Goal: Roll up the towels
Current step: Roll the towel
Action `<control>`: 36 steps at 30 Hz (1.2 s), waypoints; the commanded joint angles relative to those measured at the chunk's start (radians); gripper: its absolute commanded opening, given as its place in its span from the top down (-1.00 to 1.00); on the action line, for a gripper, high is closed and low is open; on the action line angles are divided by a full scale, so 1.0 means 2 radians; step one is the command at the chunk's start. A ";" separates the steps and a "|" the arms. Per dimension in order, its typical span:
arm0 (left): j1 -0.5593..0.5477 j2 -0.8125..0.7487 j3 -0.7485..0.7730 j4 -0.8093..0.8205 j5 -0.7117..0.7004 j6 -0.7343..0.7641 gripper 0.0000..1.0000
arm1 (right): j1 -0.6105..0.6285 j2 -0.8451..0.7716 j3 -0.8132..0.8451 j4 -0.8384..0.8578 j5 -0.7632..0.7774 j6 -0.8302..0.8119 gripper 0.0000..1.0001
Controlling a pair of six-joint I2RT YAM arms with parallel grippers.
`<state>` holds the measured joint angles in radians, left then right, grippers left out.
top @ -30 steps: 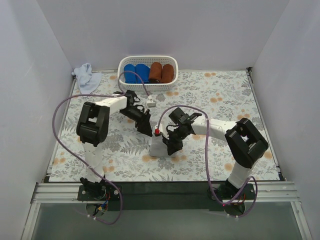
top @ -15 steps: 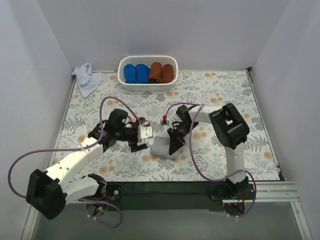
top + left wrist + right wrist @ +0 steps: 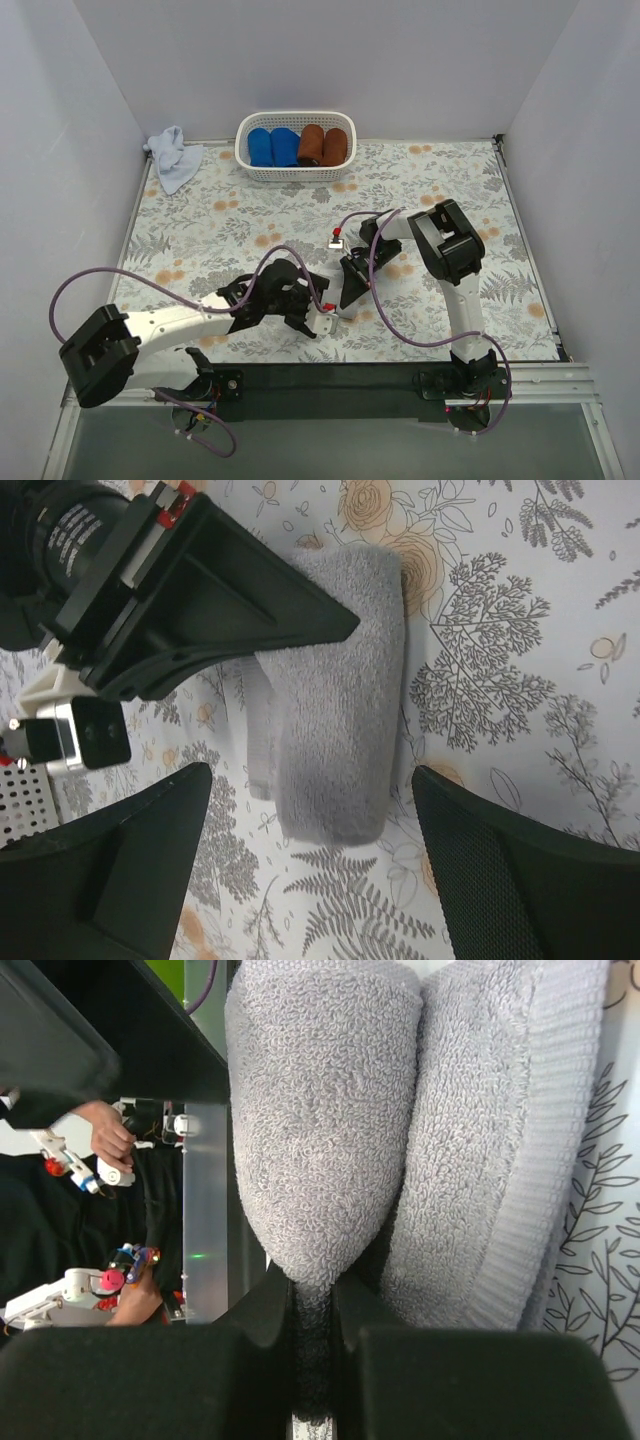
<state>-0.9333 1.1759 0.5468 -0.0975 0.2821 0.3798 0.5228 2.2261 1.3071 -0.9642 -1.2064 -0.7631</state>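
Lying near the front middle of the table (image 3: pixel 450 190), the grey towel (image 3: pixel 335 690) is seen folded into a thick, loose bundle of soft terry. One fold of it is pinched between the clenched fingers (image 3: pixel 430 1380) of the right gripper (image 3: pixel 315 1350). The left gripper (image 3: pixel 310 778) is set with its fingers (image 3: pixel 130 870) spread wide on either side of the bundle; whether the cloth is touched by them cannot be told. The towel is judged light, limp and compressible, neither slippery nor fragile, and likely to sag or unroll when let go. A hold is best taken across the bundle's full thickness, or at the hemmed edge, so that layers are not dragged apart. The lavender towel (image 3: pixel 172 158) is seen crumpled at the far left corner, near the basket (image 3: pixel 295 173).
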 commanded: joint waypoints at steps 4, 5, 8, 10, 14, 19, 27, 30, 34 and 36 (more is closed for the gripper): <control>-0.021 0.091 -0.010 0.102 -0.059 0.061 -0.47 | 0.000 0.019 0.015 -0.006 0.041 -0.025 0.97; -0.022 0.099 -0.010 0.105 -0.062 0.062 -0.41 | 0.001 0.021 0.015 -0.006 0.042 -0.025 0.97; -0.021 0.117 0.003 0.099 -0.054 0.053 -0.17 | 0.000 0.018 0.015 -0.007 0.046 -0.024 0.97; -0.021 0.126 0.015 0.064 -0.041 0.042 0.07 | 0.000 0.017 0.021 -0.006 0.053 -0.016 0.89; -0.021 0.148 0.068 -0.025 -0.014 -0.007 0.53 | -0.011 0.009 0.044 -0.006 0.072 0.023 0.39; -0.020 0.158 0.104 -0.119 0.027 -0.073 0.66 | -0.055 -0.034 0.071 -0.007 0.130 0.051 -0.22; 0.014 0.196 0.159 -0.206 0.103 -0.113 0.63 | -0.103 -0.157 0.055 0.023 0.237 0.061 -0.54; 0.059 0.239 0.191 -0.239 0.168 -0.119 0.62 | -0.104 -0.221 0.016 0.056 0.247 0.062 -0.54; 0.114 0.315 0.235 -0.271 0.219 -0.132 0.60 | -0.103 -0.291 -0.049 0.087 0.250 0.066 -0.54; 0.128 0.356 0.264 -0.294 0.250 -0.135 0.59 | -0.102 -0.325 -0.064 0.100 0.249 0.066 -0.54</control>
<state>-0.7288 1.7645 1.0386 -0.5510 0.7036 0.1291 0.3122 1.6466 1.2224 -0.8356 -0.7269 -0.6319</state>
